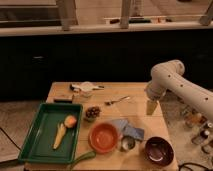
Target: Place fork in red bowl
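The silver fork point(117, 100) lies flat on the wooden table point(140, 93), near its middle, angled slightly. The red bowl point(104, 137) stands empty near the table's front edge, below and left of the fork. My gripper point(152, 107) hangs from the white arm point(172, 80) over the right side of the table, to the right of the fork and apart from it, pointing down.
A green tray point(40, 140) at the left holds a banana point(59, 136) and an orange fruit point(70, 121). A dark bowl point(159, 150), a small metal cup point(128, 144), a blue cloth point(126, 129), a pinecone-like object point(92, 112) and a white item with a black-handled utensil point(86, 87) also sit on the table.
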### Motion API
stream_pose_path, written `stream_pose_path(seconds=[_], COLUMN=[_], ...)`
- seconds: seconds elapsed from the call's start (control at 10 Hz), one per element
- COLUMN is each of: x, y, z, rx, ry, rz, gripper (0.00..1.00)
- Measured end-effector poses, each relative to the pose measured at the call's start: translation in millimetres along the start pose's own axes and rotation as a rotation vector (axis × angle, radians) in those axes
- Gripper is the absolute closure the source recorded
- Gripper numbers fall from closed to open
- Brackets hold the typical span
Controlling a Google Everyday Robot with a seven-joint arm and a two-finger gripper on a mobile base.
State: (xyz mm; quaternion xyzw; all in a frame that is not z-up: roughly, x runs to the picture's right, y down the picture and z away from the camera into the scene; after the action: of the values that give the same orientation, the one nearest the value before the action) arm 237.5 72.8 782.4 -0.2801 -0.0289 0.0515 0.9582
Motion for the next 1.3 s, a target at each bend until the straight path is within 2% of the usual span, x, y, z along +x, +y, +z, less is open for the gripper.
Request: stream_pose_path(seconds=[0.7, 1.3], x=[-15.1, -23.0], y=[-33.0, -55.9], z=[40.2, 75.1], rx=[0.007, -0.004], ry=[-0.06, -0.102], rz=[-0.015, -0.009], gripper=[0.2, 0.2])
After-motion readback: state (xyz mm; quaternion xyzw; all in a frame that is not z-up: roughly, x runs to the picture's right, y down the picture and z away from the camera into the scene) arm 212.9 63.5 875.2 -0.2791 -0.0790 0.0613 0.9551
